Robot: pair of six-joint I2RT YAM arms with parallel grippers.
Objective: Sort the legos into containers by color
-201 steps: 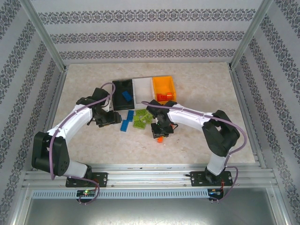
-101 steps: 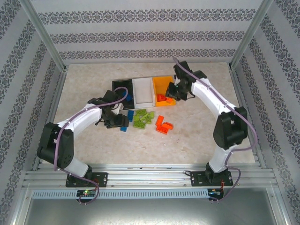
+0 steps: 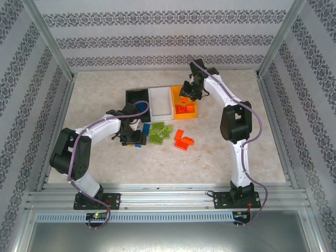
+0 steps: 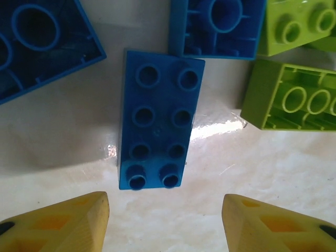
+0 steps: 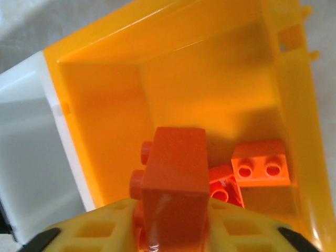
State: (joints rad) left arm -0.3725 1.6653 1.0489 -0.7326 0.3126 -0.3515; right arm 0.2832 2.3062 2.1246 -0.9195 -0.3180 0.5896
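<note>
Your right end effector (image 5: 173,223) is opening to let go of an orange-red brick (image 5: 176,178), over the orange bin (image 5: 210,79) at upper centre of the top view. Other orange-red pieces (image 5: 260,164) lie inside that bin. The white bin (image 3: 160,102) and black bin (image 3: 135,97) are in a row to its left. Your left end effector (image 4: 165,210) is open, low over the bench (image 4: 262,173). A blue brick (image 4: 157,121) lies studs-up just above the gap, untouched. Lime green bricks (image 4: 291,97) are at right. Loose orange-red bricks (image 3: 182,140) sit mid-bench.
</note>
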